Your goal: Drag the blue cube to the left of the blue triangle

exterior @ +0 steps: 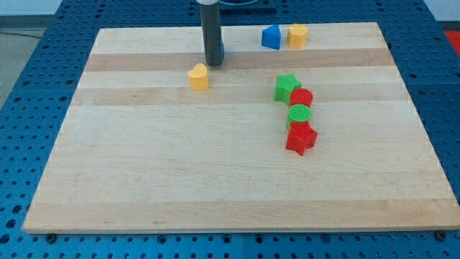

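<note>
My tip (213, 64) rests on the board near the view's top, left of centre. The blue cube (221, 50) is almost wholly hidden behind the rod; only a thin blue sliver shows at the rod's right edge. The blue triangle (271, 37) lies to the view's right of the rod, near the board's top edge, with a gap of bare wood between it and the rod.
A yellow block (297, 34) sits just off the blue triangle's right side. A yellow heart (198, 76) lies just below-left of my tip. A green star (287, 88), red cylinder (302, 98), green cylinder (300, 114) and red star (301, 138) cluster at the right of centre.
</note>
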